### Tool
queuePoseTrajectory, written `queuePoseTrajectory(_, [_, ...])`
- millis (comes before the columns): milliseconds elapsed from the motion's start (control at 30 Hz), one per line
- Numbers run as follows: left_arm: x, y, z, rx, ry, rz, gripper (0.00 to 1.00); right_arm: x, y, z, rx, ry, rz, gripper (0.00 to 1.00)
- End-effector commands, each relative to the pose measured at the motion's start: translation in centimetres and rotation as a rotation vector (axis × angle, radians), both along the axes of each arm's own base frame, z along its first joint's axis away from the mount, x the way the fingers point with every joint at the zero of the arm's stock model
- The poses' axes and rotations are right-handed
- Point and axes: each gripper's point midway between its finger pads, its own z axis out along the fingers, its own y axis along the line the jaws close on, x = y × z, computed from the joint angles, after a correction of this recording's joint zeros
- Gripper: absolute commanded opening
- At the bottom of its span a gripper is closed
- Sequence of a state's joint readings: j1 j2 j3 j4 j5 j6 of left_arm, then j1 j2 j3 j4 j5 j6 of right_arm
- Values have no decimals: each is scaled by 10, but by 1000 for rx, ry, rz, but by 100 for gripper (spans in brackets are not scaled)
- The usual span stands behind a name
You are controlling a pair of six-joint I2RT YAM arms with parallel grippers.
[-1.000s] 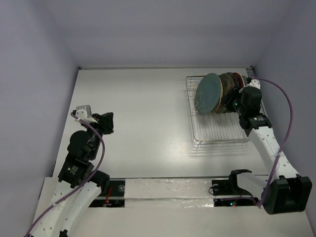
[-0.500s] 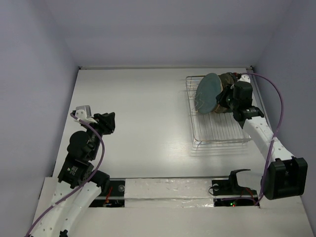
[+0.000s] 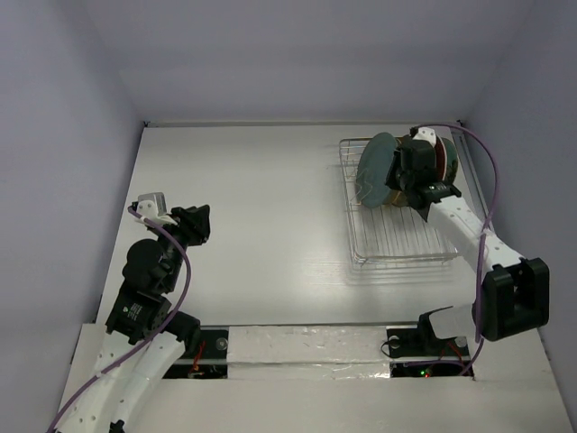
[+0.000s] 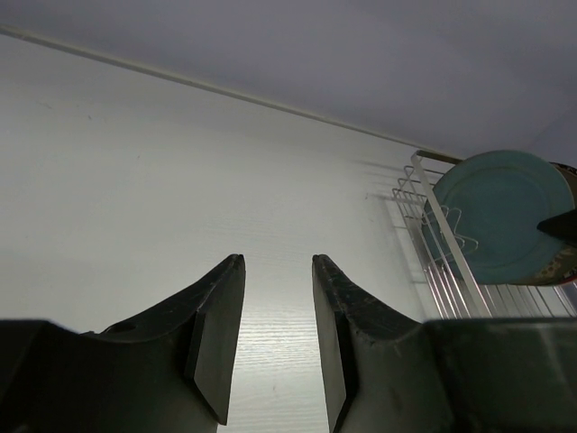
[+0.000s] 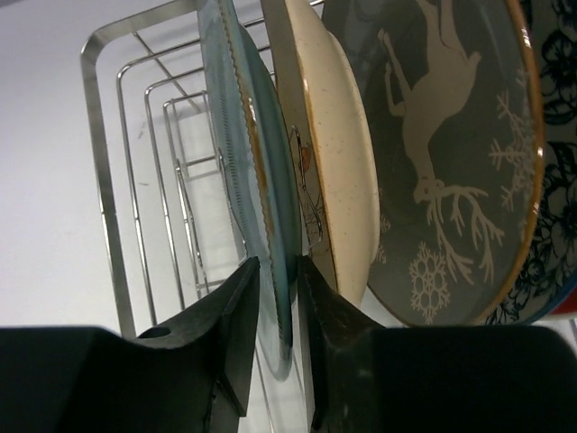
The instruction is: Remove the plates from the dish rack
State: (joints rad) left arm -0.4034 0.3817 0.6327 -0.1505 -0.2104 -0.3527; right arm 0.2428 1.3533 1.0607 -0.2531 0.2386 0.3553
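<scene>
The right pincer (image 5: 278,267) has its two dark fingers nearly together, one on each side of the rim of the round teal plate (image 5: 257,162); whether they are squeezing it yet, I cannot tell. The white table (image 3: 252,198) carries the silver wire dish rack (image 5: 95,135) at its far right; the plates stand on edge in it, the teal one at the front, a cream speckled plate (image 5: 347,171) just behind, then a dark plate with a white reindeer (image 5: 451,135). The left pincer (image 4: 278,271) hangs well apart over bare table, moderately open and empty. I'd say the first plate is being taken; next comes a firm grip and a straight lift clear of the dividers, without dragging the cream plate along.
</scene>
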Motion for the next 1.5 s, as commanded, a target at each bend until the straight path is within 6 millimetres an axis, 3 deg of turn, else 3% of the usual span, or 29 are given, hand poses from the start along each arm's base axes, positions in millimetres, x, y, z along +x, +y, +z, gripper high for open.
queuePoseTrajectory(0, [1,1,8,-14,-32,3,33,16,14,16,-33,-49,10,29])
queuePoseTrajectory(100, [1,3,8,-16,-33,12,33,23,17,9,-45,-42,6,38])
queuePoseTrajectory(200, [1,3,9,-17,-36,12,34,29,15,1,-60,-36,-10,38])
queuePoseTrajectory(300, [1,3,7,-15,-32,12,34,33,14,3,-65,-51,-17,32])
queuePoseTrajectory(367, [1,3,7,-15,-32,12,34,33,18,10,-83,-71,4,23])
queuePoseTrajectory(400, [1,3,8,-15,-35,12,35,34,17,19,-99,-85,13,14])
queuePoseTrajectory(500, [1,5,9,-18,-40,21,38,30,18,42,-107,-126,18,3])
queuePoseTrajectory(533, [1,5,9,-16,-39,21,40,29,17,58,-103,-158,20,0])
queuePoseTrajectory(733, [-1,6,10,-26,-44,21,48,16,16,117,-124,-250,15,0])
queuePoseTrajectory(767, [-1,6,10,-24,-42,21,49,12,17,139,-115,-295,11,0])
queuePoseTrajectory(900, [-1,8,10,-27,-45,30,64,-9,19,185,-77,-391,25,0])
queuePoseTrajectory(1000, [0,8,10,-27,-43,30,73,-27,23,206,-68,-437,22,0])
queuePoseTrajectory(1100, [1,10,9,-23,-38,40,79,-38,42,212,-32,-446,69,0])
queuePoseTrajectory(1233, [1,10,8,-22,-35,40,80,-40,88,219,92,-481,197,0])
queuePoseTrajectory(1333, [1,10,8,-24,-35,40,80,-43,141,223,232,-493,334,0])
queuePoseTrajectory(1367, [1,10,8,-24,-36,40,80,-36,161,210,261,-464,369,0])
queuePoseTrajectory(1400, [2,12,8,-23,-37,50,80,-43,189,208,313,-452,445,0])
queuePoseTrajectory(1467, [1,13,9,-25,-39,50,79,-45,225,211,440,-450,503,0])
